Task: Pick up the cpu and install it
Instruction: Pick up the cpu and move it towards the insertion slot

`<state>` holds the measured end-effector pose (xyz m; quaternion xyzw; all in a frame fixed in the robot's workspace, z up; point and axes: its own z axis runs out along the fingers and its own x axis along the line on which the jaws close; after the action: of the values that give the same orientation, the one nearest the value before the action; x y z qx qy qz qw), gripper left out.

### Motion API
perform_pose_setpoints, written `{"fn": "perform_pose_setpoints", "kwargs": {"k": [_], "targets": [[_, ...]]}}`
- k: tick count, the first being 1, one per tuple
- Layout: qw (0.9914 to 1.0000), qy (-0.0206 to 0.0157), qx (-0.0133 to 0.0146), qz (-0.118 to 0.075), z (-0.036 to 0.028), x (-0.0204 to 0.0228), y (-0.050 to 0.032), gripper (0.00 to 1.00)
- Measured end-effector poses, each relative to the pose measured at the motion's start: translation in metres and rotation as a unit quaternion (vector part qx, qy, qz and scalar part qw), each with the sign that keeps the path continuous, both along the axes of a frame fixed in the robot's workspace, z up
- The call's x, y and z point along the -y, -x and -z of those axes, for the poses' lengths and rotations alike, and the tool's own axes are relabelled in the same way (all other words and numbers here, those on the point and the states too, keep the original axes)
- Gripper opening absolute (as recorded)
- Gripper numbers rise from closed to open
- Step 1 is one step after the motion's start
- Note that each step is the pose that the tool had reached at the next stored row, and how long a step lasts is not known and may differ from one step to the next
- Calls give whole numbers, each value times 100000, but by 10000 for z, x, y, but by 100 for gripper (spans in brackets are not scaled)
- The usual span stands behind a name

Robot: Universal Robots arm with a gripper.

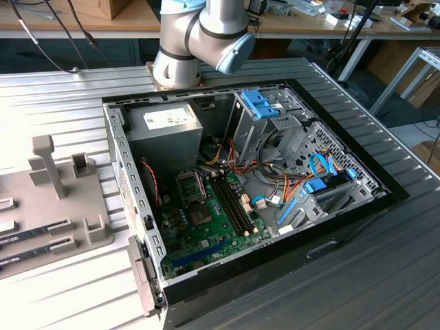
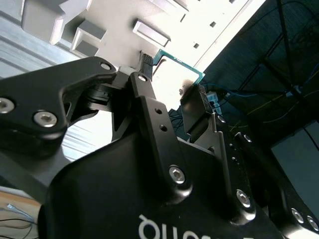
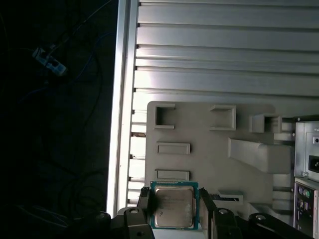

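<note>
In both wrist views the cpu (image 3: 173,206), a square chip with a green rim and a dull silver lid, sits clamped between the two black fingers. My gripper (image 3: 174,211) is shut on it, one finger (image 3: 144,204) on each side. In the second wrist view the cpu's green edge (image 2: 180,65) shows between the fingertips (image 2: 145,82), in front of the pale grey fixture plate (image 3: 214,149). The plate lies well beyond the chip. In the exterior view the open computer case holds the green motherboard (image 1: 206,220) with its socket (image 1: 189,184).
The arm's base (image 1: 196,41) stands behind the case. A grey power-supply box (image 1: 165,130), drive cages (image 1: 275,117) and bundled cables (image 1: 275,185) crowd the case. The fixture plate (image 1: 62,206) on the exterior view's left holds memory sticks (image 1: 34,237). The ribbed table's edge (image 3: 122,99) runs beside the fixture.
</note>
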<state>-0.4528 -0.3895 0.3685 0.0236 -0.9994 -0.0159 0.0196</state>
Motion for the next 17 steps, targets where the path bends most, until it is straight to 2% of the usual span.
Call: {"fn": "perform_pose_setpoints", "kwargs": {"k": [17], "targets": [[100000, 0, -5, 2, -63, 0, 0, 47]]}}
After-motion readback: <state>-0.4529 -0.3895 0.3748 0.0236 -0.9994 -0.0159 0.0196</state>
